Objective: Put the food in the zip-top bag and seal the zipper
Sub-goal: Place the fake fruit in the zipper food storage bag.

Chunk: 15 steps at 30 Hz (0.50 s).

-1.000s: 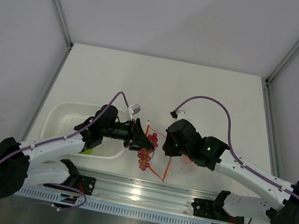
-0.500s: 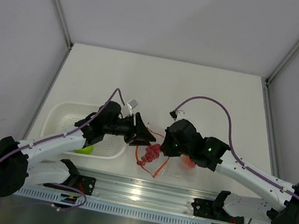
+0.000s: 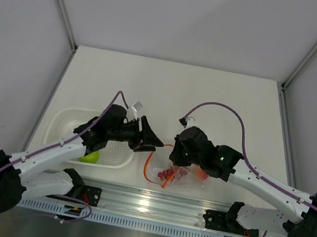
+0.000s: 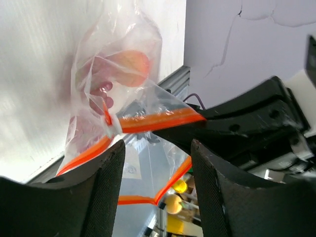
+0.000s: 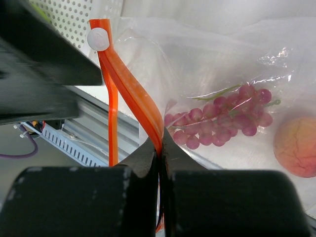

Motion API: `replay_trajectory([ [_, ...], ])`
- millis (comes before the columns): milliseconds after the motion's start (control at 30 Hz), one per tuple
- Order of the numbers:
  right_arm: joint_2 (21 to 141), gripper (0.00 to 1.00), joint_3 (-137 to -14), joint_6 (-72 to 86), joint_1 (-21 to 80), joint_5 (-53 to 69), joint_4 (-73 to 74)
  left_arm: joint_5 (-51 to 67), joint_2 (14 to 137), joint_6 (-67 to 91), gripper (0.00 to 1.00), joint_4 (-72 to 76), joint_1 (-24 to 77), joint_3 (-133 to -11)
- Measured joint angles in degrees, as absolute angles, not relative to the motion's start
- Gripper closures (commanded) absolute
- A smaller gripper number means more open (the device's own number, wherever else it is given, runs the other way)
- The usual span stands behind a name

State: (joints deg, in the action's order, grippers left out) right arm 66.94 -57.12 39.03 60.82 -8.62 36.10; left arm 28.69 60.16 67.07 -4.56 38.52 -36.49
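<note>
The clear zip-top bag (image 3: 184,176) lies at the table's front edge, between the two arms. The red grapes (image 5: 222,121) and the orange-pink peach (image 5: 296,145) are inside it. My right gripper (image 5: 160,148) is shut on the orange-red zipper strip (image 5: 133,94) at the bag's mouth and holds it up; in the top view the right gripper (image 3: 173,158) is over the bag's left end. My left gripper (image 3: 155,141) is open and empty, just left of the mouth. The left wrist view shows the strip (image 4: 148,119) beyond its fingers (image 4: 106,187). The green apple (image 3: 90,156) lies in the basket. No mango shows.
The white perforated basket (image 3: 66,119) stands at the front left under the left arm. A metal rail (image 3: 149,203) runs along the near edge, close to the bag. A white slider (image 5: 98,38) sits on the strip's end.
The left gripper held the grapes over the bag's mouth, let them go and stayed close by, open. The grapes now lie inside the bag. The right gripper stayed shut on the strip.
</note>
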Motion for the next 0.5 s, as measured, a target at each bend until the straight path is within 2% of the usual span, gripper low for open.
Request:
replay_trajectory([
  [100,66.9,1.00,-57.1,39.0,60.8,-8.9,36.1,25.5,55.3,62.8,0.35,-9.6,38.5,-38.5],
  [333,66.9,1.00,-57.1,39.0,60.8,-9.6,36.1,12.4,42.1,53.9,0.05,-24.0,38.2,-44.1],
  [500,66.9,1.00,-57.1,39.0,60.8,-9.7,36.1,6.2,38.9,50.8,0.00,-34.7,33.2,-44.3],
])
